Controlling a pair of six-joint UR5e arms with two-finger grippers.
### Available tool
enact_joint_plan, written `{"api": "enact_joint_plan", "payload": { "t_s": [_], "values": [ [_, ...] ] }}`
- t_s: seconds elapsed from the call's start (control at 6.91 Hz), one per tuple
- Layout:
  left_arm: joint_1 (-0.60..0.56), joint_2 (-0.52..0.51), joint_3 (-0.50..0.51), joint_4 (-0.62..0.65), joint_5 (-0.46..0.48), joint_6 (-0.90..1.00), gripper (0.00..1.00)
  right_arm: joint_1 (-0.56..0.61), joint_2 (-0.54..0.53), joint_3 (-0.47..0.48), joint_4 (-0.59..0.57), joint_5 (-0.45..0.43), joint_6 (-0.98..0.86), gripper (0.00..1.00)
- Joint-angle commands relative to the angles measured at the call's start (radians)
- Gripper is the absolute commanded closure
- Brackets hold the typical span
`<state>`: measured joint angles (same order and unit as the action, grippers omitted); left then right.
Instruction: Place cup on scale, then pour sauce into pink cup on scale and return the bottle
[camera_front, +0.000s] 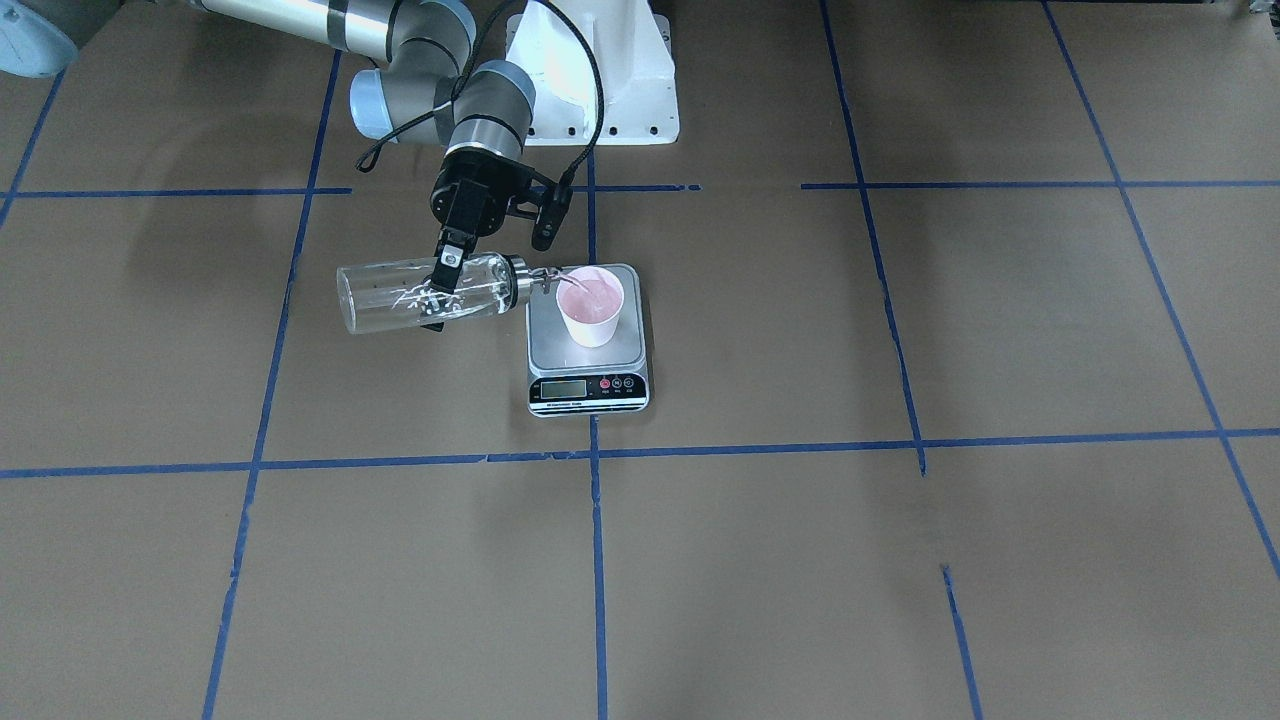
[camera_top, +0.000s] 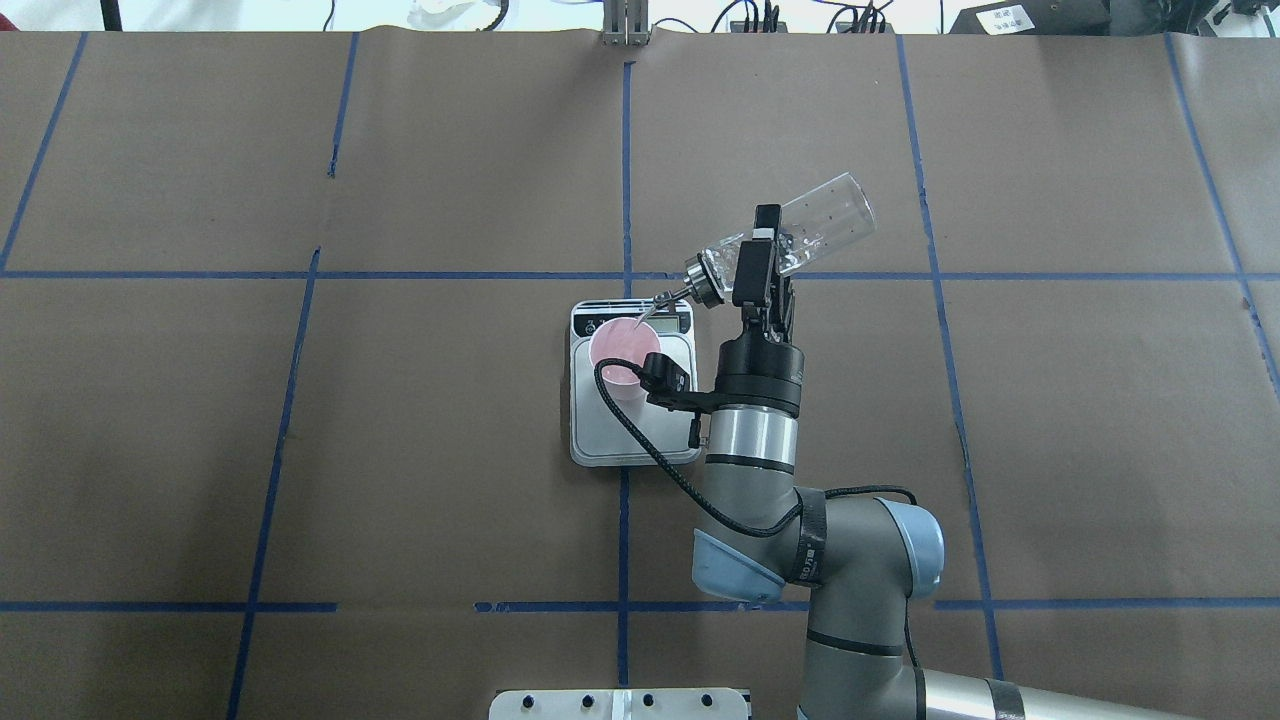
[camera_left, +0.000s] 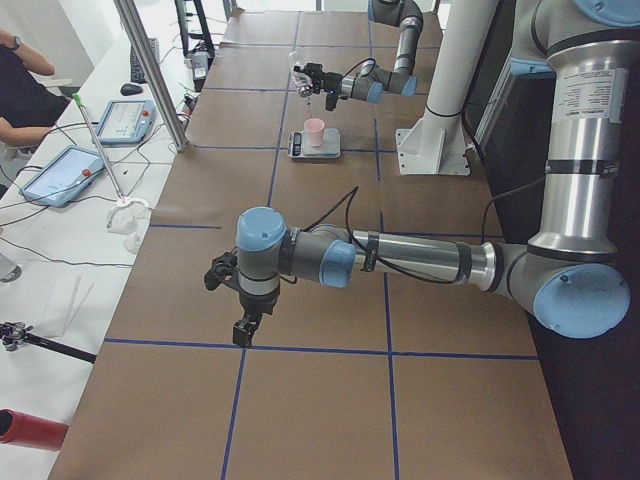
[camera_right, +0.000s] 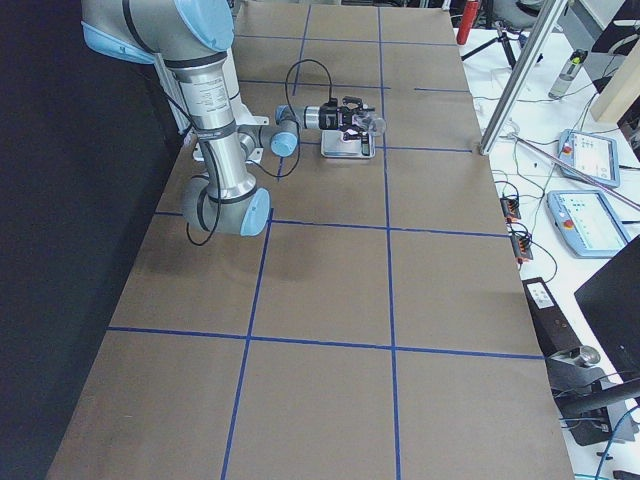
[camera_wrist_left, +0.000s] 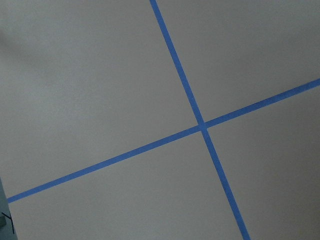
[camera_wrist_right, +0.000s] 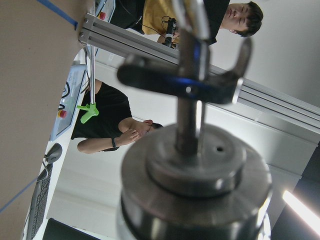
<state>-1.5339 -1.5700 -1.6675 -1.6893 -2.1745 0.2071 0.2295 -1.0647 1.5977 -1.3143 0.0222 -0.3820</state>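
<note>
The pink cup (camera_front: 590, 310) (camera_top: 622, 350) stands upright on the steel platform of the scale (camera_front: 588, 385) (camera_top: 632, 436). My right gripper (camera_front: 440, 285) (camera_top: 760, 268) is shut on the clear glass bottle (camera_front: 390, 295) (camera_top: 822, 222), which is held nearly level beside the scale. Its thin spout reaches over the cup's rim, and clear sauce (camera_front: 430, 300) lies low in the bottle. The silver cap (camera_wrist_right: 195, 185) fills the right wrist view. My left gripper (camera_left: 245, 325) hangs over bare table far from the scale; I cannot tell whether it is open.
Blue tape lines (camera_wrist_left: 200, 122) cross the brown table. The white arm mount (camera_front: 600, 80) stands behind the scale. Seated people, tablets (camera_left: 60, 175) and cables are at a side bench along the table's edge opposite the arm mount.
</note>
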Motion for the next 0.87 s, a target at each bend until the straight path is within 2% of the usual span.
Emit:
{"api": "enact_joint_plan", "payload": {
  "t_s": [0.0,0.72],
  "values": [
    [0.000,-0.004,0.000,0.000,0.001,0.000,0.00,-0.001,-0.008,-0.002,0.000,-0.017,-0.006,1.00],
    [0.000,-0.008,0.000,0.002,0.001,0.000,0.00,-0.001,-0.001,0.002,0.007,-0.061,-0.130,1.00]
  ]
}}
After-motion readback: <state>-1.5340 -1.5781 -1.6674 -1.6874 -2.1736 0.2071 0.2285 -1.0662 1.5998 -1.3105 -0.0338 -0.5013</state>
